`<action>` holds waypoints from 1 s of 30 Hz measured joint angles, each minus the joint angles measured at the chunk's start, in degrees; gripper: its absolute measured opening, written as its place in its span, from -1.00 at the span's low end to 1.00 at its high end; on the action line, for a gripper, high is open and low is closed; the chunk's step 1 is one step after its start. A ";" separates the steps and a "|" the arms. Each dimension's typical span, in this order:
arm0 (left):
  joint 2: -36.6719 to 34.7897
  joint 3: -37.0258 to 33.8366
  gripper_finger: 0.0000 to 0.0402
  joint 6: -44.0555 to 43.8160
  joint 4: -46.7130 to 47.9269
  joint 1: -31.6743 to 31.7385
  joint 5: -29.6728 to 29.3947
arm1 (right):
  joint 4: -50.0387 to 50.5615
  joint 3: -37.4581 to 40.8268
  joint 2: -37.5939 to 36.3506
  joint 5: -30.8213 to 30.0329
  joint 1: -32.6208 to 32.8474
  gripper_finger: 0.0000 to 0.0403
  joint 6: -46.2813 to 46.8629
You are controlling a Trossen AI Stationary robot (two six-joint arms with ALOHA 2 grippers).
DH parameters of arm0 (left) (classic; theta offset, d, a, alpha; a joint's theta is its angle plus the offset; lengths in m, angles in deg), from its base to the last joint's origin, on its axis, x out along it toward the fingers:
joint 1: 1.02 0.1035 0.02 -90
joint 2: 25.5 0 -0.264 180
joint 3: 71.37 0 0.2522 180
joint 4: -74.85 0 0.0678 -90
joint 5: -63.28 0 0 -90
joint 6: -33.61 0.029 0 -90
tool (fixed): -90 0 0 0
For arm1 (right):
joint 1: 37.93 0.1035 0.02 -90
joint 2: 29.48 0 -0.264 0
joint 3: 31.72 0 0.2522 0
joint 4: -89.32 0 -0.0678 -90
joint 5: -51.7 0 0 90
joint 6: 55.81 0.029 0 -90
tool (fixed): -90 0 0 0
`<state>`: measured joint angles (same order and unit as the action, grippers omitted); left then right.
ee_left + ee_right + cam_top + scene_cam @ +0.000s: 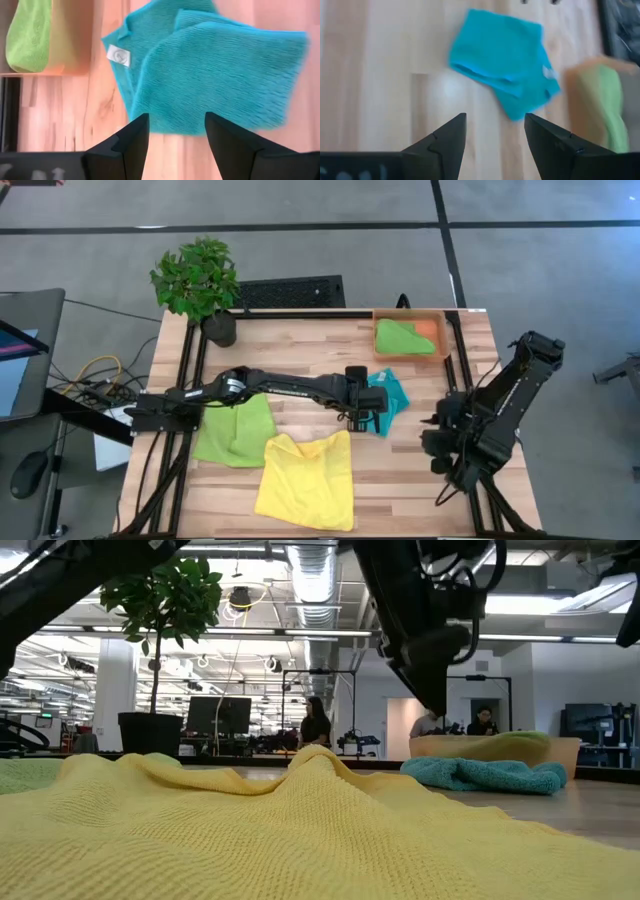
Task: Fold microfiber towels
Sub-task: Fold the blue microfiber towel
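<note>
Teal towel (391,398): folded, flat on tabletop (420,480), just beside orange tray (440,327) holding a green towel (402,338). Yellow towel (308,478) and second green towel (235,430): spread near front edge. Left gripper (364,418): beside teal towel, fingers spread, empty. Right gripper (437,442): at right edge, fingers spread, empty.

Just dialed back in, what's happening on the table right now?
The left pincer is open and hovering at the teal towel, which lies loosely folded near the table's middle; it holds nothing. The right pincer is open too, waiting over bare wood at the right side. A yellow towel lies spread at the front edge with a green towel beside it. Another green towel sits in the orange tray at the back.
</note>
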<state>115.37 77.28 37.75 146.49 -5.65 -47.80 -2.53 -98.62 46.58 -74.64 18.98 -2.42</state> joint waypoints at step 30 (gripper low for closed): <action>-5.45 -0.21 -0.07 -24.85 22.39 -15.53 -16.79 | -56.13 22.93 0.17 6.94 -21.16 0.12 -47.71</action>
<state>109.92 77.06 12.90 168.88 -21.18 -64.59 -58.66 -75.69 46.75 -67.70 -2.18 -50.12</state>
